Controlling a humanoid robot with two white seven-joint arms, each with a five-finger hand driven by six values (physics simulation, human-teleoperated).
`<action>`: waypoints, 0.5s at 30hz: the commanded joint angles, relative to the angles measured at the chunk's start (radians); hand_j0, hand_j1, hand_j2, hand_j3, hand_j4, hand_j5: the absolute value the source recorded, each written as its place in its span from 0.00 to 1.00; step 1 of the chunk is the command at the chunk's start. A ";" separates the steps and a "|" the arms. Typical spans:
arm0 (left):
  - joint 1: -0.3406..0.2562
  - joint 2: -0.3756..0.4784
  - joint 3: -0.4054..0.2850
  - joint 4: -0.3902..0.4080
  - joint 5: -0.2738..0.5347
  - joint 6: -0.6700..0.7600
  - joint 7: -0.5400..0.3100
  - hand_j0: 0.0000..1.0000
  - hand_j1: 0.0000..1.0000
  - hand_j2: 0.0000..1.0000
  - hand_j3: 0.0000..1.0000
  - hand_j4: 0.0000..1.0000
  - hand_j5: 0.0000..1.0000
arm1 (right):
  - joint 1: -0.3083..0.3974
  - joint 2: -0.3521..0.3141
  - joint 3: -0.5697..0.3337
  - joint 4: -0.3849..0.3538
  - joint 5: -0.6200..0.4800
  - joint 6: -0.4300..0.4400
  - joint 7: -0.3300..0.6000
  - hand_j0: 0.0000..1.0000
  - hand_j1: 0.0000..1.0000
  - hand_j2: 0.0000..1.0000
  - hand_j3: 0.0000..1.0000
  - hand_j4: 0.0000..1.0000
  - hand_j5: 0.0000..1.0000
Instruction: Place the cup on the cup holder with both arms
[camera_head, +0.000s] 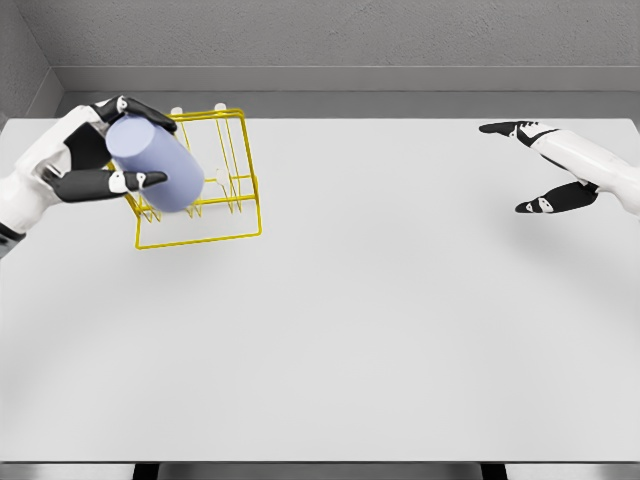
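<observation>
A pale lavender cup (157, 162) is held tilted in the air, my left hand (105, 150) shut on it from the left. The cup hangs in front of the upper left part of the yellow wire cup holder (215, 190), which stands on the white table at the far left. Part of the holder's left side is hidden behind the cup and hand. My right hand (545, 165) hovers at the far right of the table, fingers spread and holding nothing.
The white table (350, 330) fills most of the view, with its front edge along the bottom. A grey wall runs along the back.
</observation>
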 joint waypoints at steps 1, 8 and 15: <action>-0.003 -0.001 0.001 0.017 0.006 0.005 0.001 0.49 0.49 0.49 0.49 0.49 0.49 | 0.000 -0.001 -0.001 0.000 -0.008 0.002 -0.001 1.00 1.00 1.00 1.00 1.00 1.00; -0.018 0.001 -0.001 0.054 0.004 0.005 -0.001 0.49 0.49 0.49 0.49 0.49 0.49 | 0.002 0.000 0.002 -0.002 -0.008 0.002 -0.001 1.00 1.00 1.00 1.00 1.00 1.00; -0.021 -0.005 -0.001 0.052 0.003 0.005 -0.001 0.49 0.49 0.49 0.49 0.49 0.49 | 0.000 0.000 0.002 0.000 -0.008 0.002 -0.002 1.00 1.00 1.00 1.00 1.00 1.00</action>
